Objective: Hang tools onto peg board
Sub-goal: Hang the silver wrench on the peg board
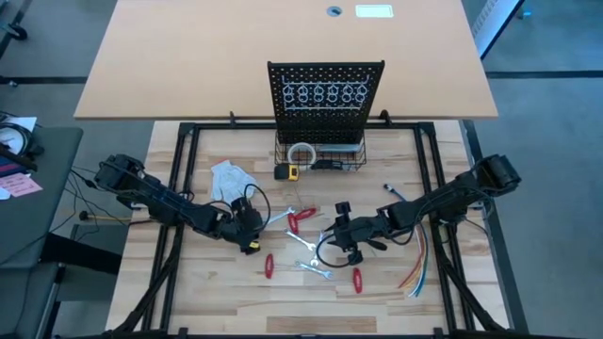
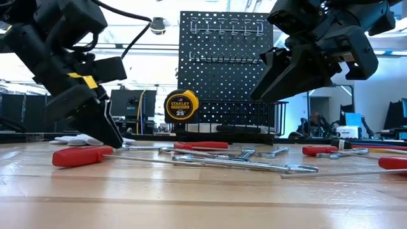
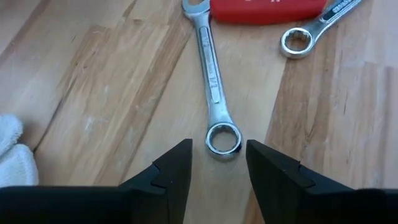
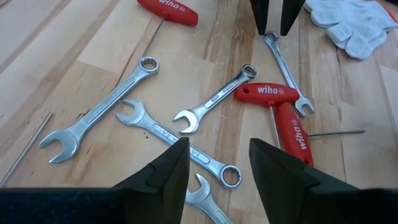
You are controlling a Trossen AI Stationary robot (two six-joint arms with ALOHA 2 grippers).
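Your left gripper sits low over the pale wooden tabletop, its two dark fingers parted with the ring end of a slim silver combination wrench lying flat between the fingertips; the jaws have not closed on it and you hold nothing. That wrench runs away from the gripper toward a red-handled T-shaped tool, and a second silver wrench lies just beside it. In the high view this gripper is left of centre, near the crumpled white glove. Your right gripper hovers above the table right of centre, fingers also apart and empty, looking down on a loose scatter of silver wrenches and a red Wiha T-handle driver. More red-handled tools lie toward the near edge, and a bundle of coloured wires lies at the right. The black perforated peg board stands upright at the back of the work area, well apart from both grippers, its row of pale ring hooks bare. A yellow Stanley tape measure stands at the board's base beside its black wire basket.
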